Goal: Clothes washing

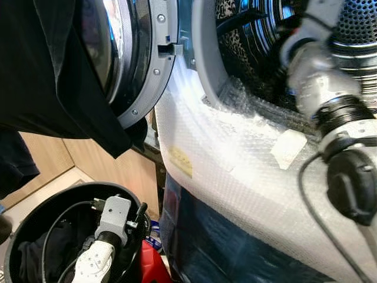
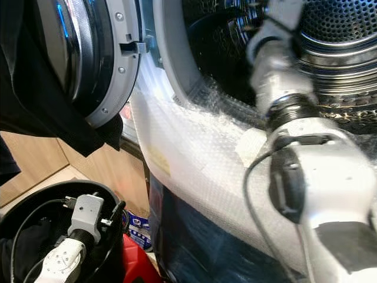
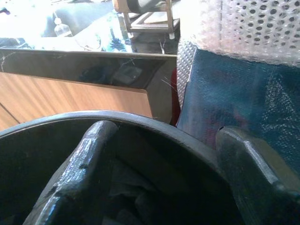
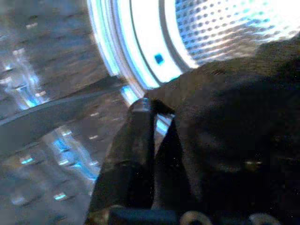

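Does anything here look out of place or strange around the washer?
Yes. A black garment hangs over the open washer door instead of lying in the drum or the bin. Bubble wrap is taped over the washer's front, which is unusual. The right tool holds dark cloth inside the drum.

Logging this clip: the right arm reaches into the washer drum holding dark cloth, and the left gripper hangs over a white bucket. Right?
Nearly. The bucket is black, not white, as the left eye view shows. The rest holds: the left gripper hangs over it, and the right gripper holds dark cloth inside the drum.
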### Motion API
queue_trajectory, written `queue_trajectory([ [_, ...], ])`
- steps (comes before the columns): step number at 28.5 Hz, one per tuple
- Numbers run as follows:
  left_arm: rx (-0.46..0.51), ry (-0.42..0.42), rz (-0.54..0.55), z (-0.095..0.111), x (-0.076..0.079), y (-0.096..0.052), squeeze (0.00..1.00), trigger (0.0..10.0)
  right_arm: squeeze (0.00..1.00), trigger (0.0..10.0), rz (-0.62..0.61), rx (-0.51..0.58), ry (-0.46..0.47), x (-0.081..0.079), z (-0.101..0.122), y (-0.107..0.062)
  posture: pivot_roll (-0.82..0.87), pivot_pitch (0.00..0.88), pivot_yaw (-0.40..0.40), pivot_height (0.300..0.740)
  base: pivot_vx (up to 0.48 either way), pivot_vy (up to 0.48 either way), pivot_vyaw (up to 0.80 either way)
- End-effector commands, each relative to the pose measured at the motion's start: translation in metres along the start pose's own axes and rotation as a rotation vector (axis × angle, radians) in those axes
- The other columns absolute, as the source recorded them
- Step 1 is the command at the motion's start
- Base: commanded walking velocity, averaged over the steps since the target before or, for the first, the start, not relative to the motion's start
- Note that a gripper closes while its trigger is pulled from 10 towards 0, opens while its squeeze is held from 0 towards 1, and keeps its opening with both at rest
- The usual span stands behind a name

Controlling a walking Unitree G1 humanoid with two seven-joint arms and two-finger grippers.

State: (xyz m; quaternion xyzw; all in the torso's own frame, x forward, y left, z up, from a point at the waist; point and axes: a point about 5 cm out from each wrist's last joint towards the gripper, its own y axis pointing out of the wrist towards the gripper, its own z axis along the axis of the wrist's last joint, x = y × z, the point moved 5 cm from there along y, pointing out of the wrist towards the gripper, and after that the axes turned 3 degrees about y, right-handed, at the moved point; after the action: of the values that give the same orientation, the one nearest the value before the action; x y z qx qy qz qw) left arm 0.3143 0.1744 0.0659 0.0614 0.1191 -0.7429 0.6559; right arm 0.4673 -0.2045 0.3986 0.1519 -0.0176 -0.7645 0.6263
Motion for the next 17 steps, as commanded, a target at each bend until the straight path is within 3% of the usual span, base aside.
queue_trajectory([
  [1,-0.025,0.011,-0.035,-0.006,0.007,-0.002,0.0,10.0,1.0,10.0,-0.01,0.024,0.016,0.003,0.011,0.0,0.19,0.0,-0.003,0.74,0.0,0.0,0.0],
  [4,-0.02,0.014,-0.034,-0.004,0.007,-0.001,0.0,10.0,1.0,10.0,-0.029,0.043,0.039,0.01,0.018,0.001,0.19,0.0,-0.006,0.74,0.0,0.0,0.0],
  [7,-0.014,0.016,-0.034,-0.002,0.008,0.001,0.0,10.0,1.0,10.0,-0.049,0.065,-0.012,0.017,0.024,0.001,0.19,0.0,-0.008,0.74,0.0,0.0,0.0],
  [9,-0.011,0.009,-0.033,-0.001,0.01,0.003,0.0,10.0,1.0,10.0,0.071,0.023,-0.079,-0.001,0.012,0.001,0.19,0.0,-0.005,0.74,0.0,0.0,0.0],
  [11,-0.011,0.008,-0.033,-0.001,0.011,0.003,0.0,10.0,1.0,10.0,0.091,0.015,-0.082,-0.004,0.009,0.0,0.19,0.0,-0.005,0.74,0.0,0.0,0.0],
  [12,-0.003,0.02,-0.05,0.002,0.013,0.004,0.0,10.0,1.0,10.0,0.202,-0.016,-0.194,-0.021,-0.004,-0.002,0.22,0.0,-0.016,0.74,0.0,0.0,0.0],
  [13,0.002,0.036,-0.072,0.003,0.015,0.003,0.0,10.0,1.0,10.0,0.209,-0.022,-0.236,-0.02,-0.007,-0.002,0.21,0.0,-0.007,0.74,0.0,0.0,0.0],
  [14,0.004,0.037,-0.079,0.004,0.016,0.003,0.0,10.0,1.0,10.0,0.191,0.003,-0.197,-0.015,0.002,-0.001,0.21,0.0,-0.002,0.74,0.0,0.0,0.0],
  [15,0.006,0.036,-0.081,0.005,0.016,0.002,0.0,10.0,1.0,10.0,0.127,0.085,-0.062,0.0,0.031,0.0,0.22,0.0,-0.003,0.74,0.0,0.0,0.0],
  [17,0.007,0.037,-0.079,0.005,0.015,0.002,0.0,10.0,1.0,10.0,0.103,0.145,0.004,0.008,0.051,-0.001,0.22,0.0,-0.002,0.74,0.0,0.0,0.0],
])
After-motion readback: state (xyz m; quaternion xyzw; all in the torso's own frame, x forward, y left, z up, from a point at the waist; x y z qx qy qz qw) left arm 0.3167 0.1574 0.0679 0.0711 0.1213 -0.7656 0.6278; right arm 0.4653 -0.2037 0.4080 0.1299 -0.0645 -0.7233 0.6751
